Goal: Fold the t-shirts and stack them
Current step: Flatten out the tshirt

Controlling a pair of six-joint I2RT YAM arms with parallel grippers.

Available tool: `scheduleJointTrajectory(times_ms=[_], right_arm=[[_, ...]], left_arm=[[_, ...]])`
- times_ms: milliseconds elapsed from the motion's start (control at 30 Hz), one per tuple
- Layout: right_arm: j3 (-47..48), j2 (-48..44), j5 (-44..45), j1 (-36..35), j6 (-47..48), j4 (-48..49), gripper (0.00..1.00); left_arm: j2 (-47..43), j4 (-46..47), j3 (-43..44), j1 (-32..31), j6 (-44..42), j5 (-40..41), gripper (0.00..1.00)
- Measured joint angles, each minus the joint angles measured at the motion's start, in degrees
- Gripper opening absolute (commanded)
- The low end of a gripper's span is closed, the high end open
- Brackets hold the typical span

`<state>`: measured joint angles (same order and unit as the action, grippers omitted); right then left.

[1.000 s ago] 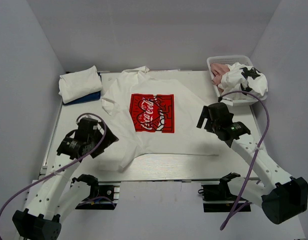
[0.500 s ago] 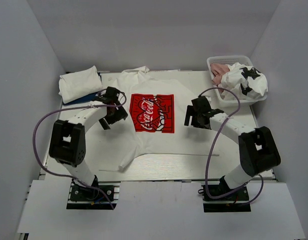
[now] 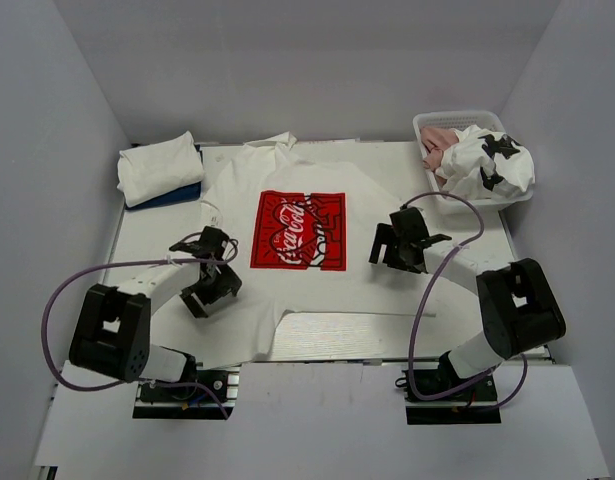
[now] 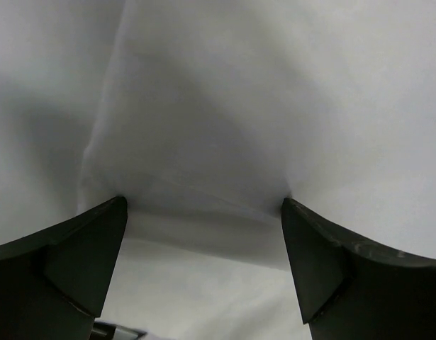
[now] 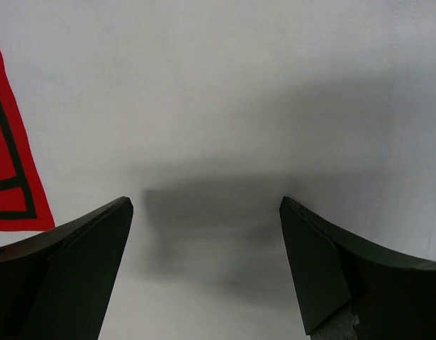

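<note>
The white cotton t-shirt with the red rectangular chest print lies spread face up in the middle of the white table. Since half a second ago its print has slid slightly left and nearer, and its near-left corner now reaches the table's front edge. Its long axis runs left to right, with the collar pointing left. The left gripper has pulled back from beside the print to the left part of the shirt, jaws spread wide over a soft crease and holding nothing. The right gripper has come slightly nearer, just right of the print, jaws equally wide over flat cloth. Far left sits a folded white tee on a folded blue tee. Far right, a white plastic lattice basket holds 2 crumpled tees, a dusty-pink one and a white one with black patches.
</note>
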<state>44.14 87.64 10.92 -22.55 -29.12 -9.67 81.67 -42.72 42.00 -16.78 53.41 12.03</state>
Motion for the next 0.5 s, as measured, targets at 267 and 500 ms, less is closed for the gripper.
scheduleJointTrajectory(times_ms=[267, 500], right_arm=[[-0.8, -2.8, -2.5, 0.0, -0.6, -0.8, 0.9], [5.4, -3.3, -3.6, 0.0, 0.9, -0.6, 0.9]], left_arm=[[-12.3, -14.3, -3.6, 0.0, 6.1, -1.9, 1.0], [-4.6, -13.5, 14.7, 0.5, 2.5, 2.9, 1.0]])
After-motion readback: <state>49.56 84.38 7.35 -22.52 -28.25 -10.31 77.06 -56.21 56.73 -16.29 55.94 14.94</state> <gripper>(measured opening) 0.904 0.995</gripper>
